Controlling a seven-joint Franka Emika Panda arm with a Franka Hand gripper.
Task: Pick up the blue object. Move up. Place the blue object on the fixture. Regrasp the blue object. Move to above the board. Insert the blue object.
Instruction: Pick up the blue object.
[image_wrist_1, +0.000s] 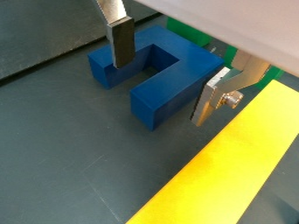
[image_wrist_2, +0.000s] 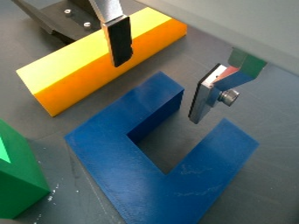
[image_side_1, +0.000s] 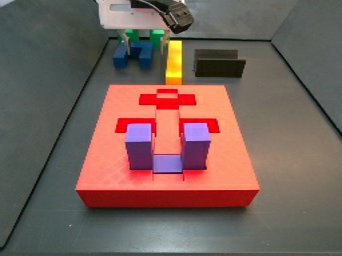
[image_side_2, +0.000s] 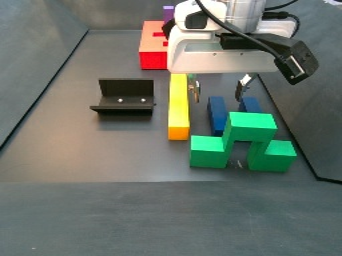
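The blue object (image_wrist_1: 158, 74) (image_wrist_2: 163, 166) lies flat on the dark floor, a U-shaped block between the yellow bar and the green blocks. My gripper (image_wrist_1: 163, 90) (image_wrist_2: 159, 90) hovers over it, open, with nothing held. One of the block's prongs lies between the silver fingers (image_wrist_1: 121, 44), and no pad touches it. In a side view the gripper (image_side_2: 219, 100) hangs just above the blue object (image_side_2: 217, 118). The fixture (image_side_2: 123, 98) (image_side_1: 219, 65) stands apart, beyond the yellow bar. The red board (image_side_1: 167, 170) carries a purple U-shaped block (image_side_1: 167, 148) in one recess.
A long yellow bar (image_side_2: 178, 105) (image_wrist_2: 100, 61) lies beside the blue object on the fixture's side. Green blocks (image_side_2: 247, 140) (image_wrist_2: 17, 175) crowd its other side. Dark walls enclose the floor.
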